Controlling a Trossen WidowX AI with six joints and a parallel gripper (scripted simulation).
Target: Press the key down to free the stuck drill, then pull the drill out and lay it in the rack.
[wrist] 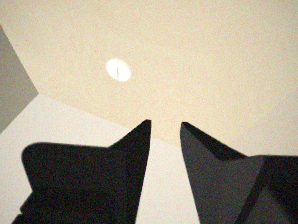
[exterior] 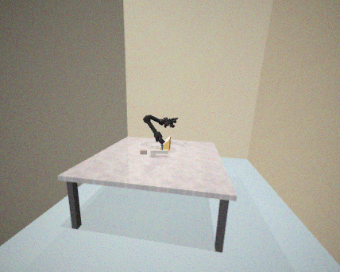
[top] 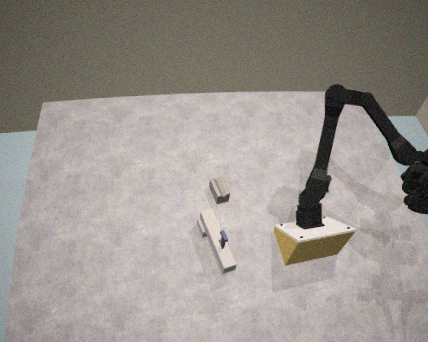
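A long pale bar (top: 217, 243) (exterior: 163, 152) lies on the table, with a small pale piece (top: 202, 226) at its far-left side. A small dark blue piece (top: 223, 238) stands up at the middle of the bar; I cannot tell whether it is the drill or the key. A small brownish grooved block (top: 219, 189) (exterior: 143, 152), perhaps the rack, lies apart from the bar, beyond its far end. My gripper (wrist: 165, 126) is partly open, with a narrow gap and nothing between the fingers. It is high up and far to the right of these things, facing the walls.
The arm stands on a yellow wedge base (top: 313, 248) with a white top plate (top: 331, 229), to the right of the bar. The table (top: 111, 280) (exterior: 148, 171) has its right edge below the raised gripper.
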